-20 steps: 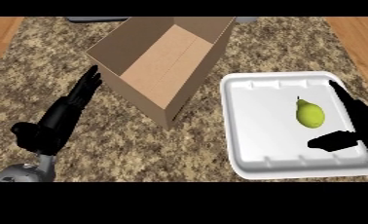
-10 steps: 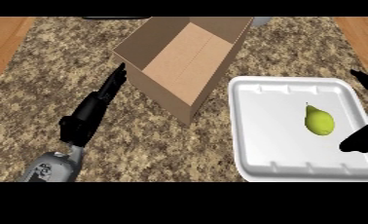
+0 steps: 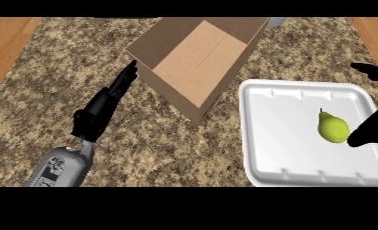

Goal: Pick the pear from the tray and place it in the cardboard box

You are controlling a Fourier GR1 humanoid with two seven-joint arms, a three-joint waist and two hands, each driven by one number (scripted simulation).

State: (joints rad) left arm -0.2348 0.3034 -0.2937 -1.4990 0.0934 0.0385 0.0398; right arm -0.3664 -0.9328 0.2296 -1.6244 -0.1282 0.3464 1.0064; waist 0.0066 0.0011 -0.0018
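Observation:
A yellow-green pear (image 3: 333, 127) lies on the right part of a white tray (image 3: 284, 144) at the lower right. An open cardboard box (image 3: 196, 59) stands at the upper middle, its inside bare. My left hand (image 3: 103, 106) stretches out with straight fingers, its tips close to the box's left corner. Of my right hand (image 3: 365, 133) only dark parts show at the right edge, one just right of the pear and one higher up; how its fingers stand is hidden.
The counter top (image 3: 148, 144) is speckled granite. Wooden strips show at the far left (image 3: 15, 39) and far right edges. A grey object (image 3: 275, 21) peeks out behind the box.
The view has shifted, so box and tray sit further right. My left arm has come further in toward the box. My right hand has slid mostly out past the right edge.

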